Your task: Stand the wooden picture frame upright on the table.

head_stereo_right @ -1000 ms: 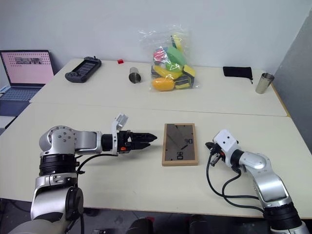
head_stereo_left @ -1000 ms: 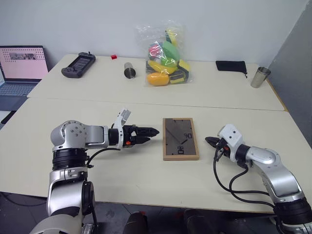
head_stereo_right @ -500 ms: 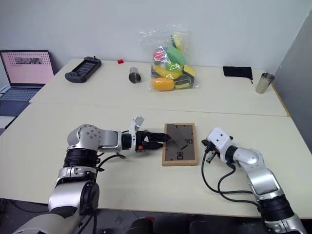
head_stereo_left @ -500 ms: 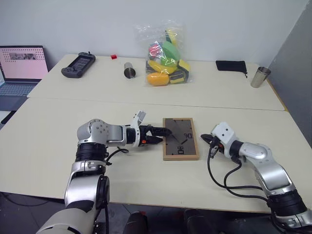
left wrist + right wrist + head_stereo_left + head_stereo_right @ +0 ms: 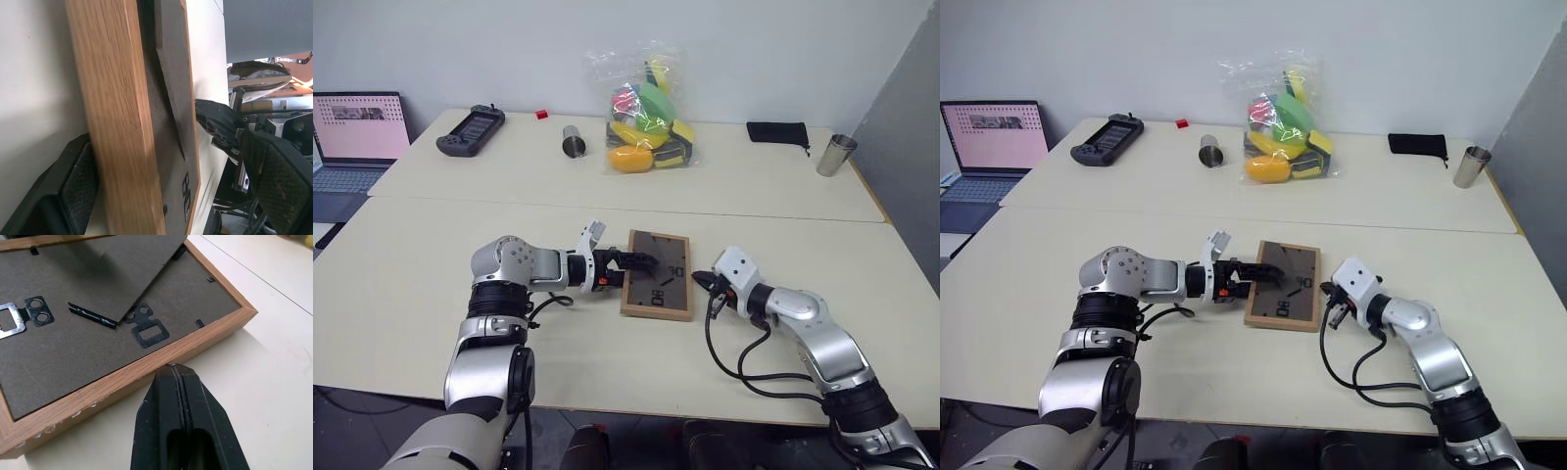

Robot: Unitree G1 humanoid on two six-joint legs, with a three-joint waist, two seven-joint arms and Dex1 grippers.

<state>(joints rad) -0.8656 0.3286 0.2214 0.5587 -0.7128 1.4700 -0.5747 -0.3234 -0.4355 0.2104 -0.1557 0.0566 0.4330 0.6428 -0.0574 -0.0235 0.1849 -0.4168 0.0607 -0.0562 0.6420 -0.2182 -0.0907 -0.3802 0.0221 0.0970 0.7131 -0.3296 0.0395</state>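
Wooden picture frame [image 5: 657, 275] lies back up; its picture side is hidden against the table [image 5: 607, 352]. Laptop [image 5: 352, 137] at far left cut by the edge.

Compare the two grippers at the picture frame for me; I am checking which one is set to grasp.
The left gripper is open, its fingers straddling the wooden picture frame's left edge; the right gripper is shut, its tip against the right edge. The left reaches over the back panel; the right stays outside the frame. Both point inward, low over the table.
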